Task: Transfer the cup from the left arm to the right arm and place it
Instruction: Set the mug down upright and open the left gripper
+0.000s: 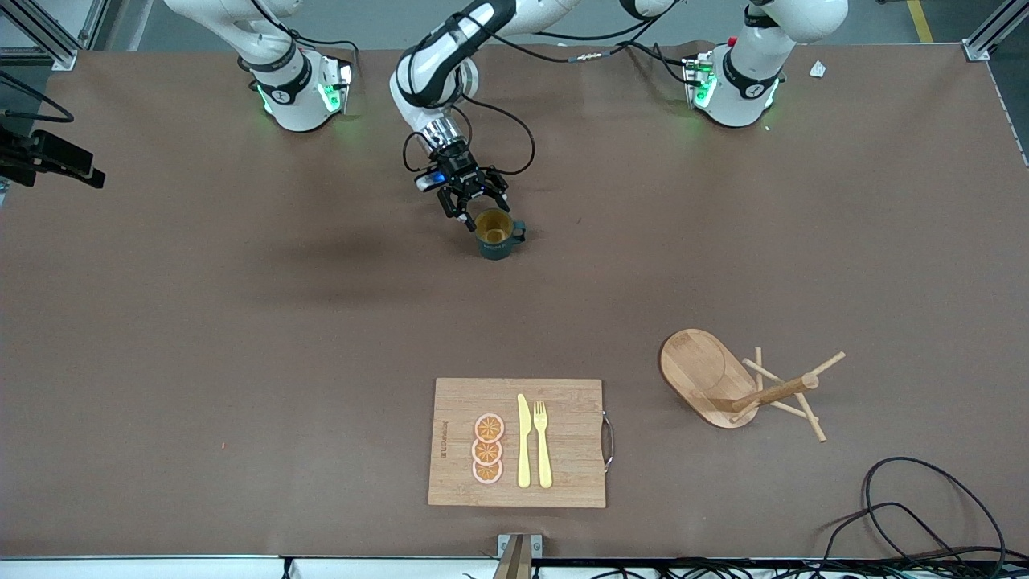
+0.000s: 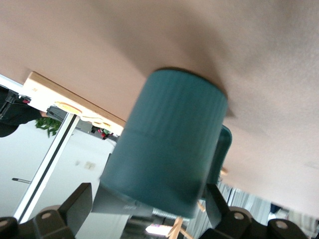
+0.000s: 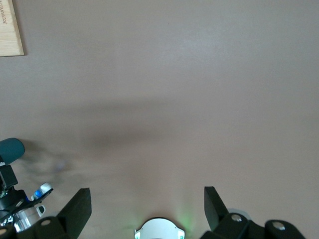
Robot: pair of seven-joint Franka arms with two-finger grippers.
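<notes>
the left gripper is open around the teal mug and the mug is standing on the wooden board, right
Not quite. The left gripper is open around the teal mug, but the front view shows the mug on the bare table, farther from the camera than the wooden board.

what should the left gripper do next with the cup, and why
Probably close on the cup. The left gripper is low at the cup's rim with open fingers, and its wrist view shows the cup's ribbed wall between them. The cup looks to be standing on the table, ungripped.
</notes>
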